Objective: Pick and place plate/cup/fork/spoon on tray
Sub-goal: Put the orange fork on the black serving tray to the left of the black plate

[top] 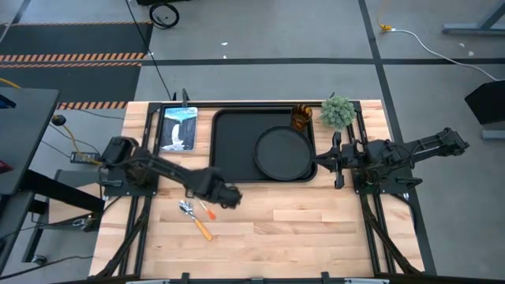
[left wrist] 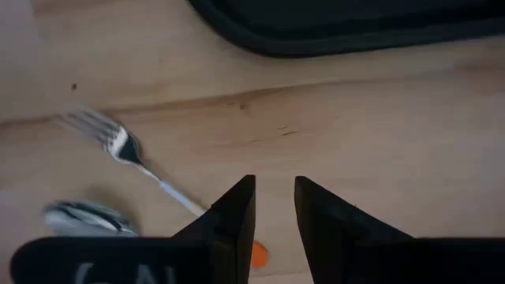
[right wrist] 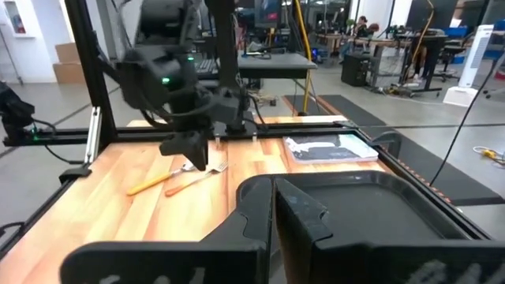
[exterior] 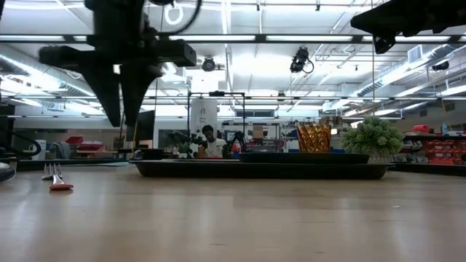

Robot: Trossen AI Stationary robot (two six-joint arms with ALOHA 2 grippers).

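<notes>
The black tray [top: 237,146] lies at the table's far middle. The round black plate [top: 284,152] lies flat on its right half, and the amber cup [top: 301,118] stands upright in its far right corner. The fork [top: 207,211] with the orange-red handle and the spoon [top: 195,221] with the orange-yellow handle lie side by side on the wood, near the tray's near left corner. My left gripper [top: 230,197] hangs open and empty above the table, pointing down, just right of the fork's handle end [left wrist: 258,253]. My right gripper [top: 319,163] is shut and empty high above the tray's right rim.
A small green plant [top: 338,112] stands at the far right, beside the cup. A flat picture book [top: 178,128] lies left of the tray. Bare wood spans the table's near half [top: 316,229].
</notes>
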